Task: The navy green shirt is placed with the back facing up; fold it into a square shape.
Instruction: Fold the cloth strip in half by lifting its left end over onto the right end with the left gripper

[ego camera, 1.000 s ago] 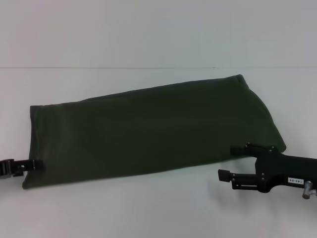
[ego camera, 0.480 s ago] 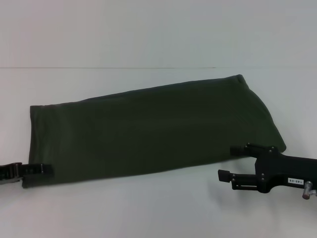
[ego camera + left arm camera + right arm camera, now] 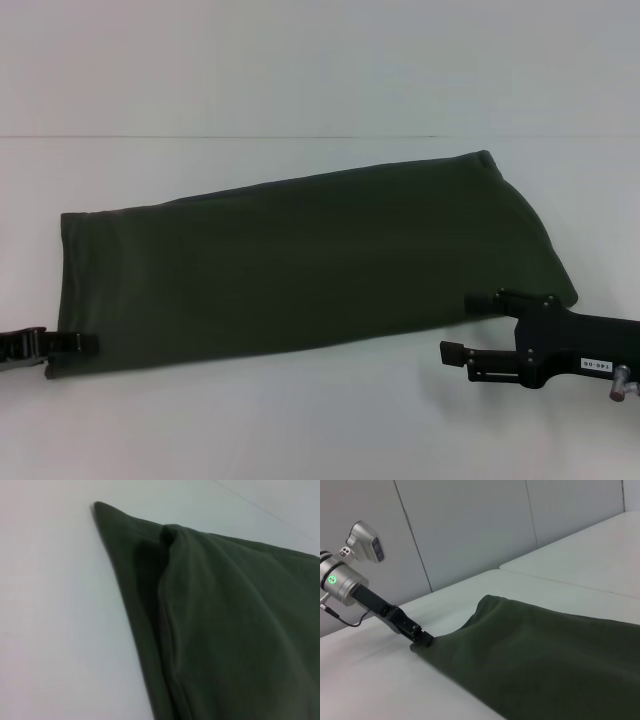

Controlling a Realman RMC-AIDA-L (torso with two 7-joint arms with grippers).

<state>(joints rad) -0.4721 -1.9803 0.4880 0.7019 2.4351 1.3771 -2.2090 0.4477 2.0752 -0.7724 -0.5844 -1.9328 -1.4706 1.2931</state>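
Presumably light, limp and prone to sagging, the navy green shirt (image 3: 300, 265) lies as a long band across the white table (image 3: 300, 420), left gripper (image 3: 78, 343) apparently closing on its near-left corner, right gripper (image 3: 478, 325) spread at its near-right corner.

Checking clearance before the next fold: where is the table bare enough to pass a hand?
Bare table runs beyond the navy green shirt, and a strip lies in front of it between the two grippers. Crowded spots: the shirt's near-left corner, with the left gripper, and its near-right corner, with the right gripper.
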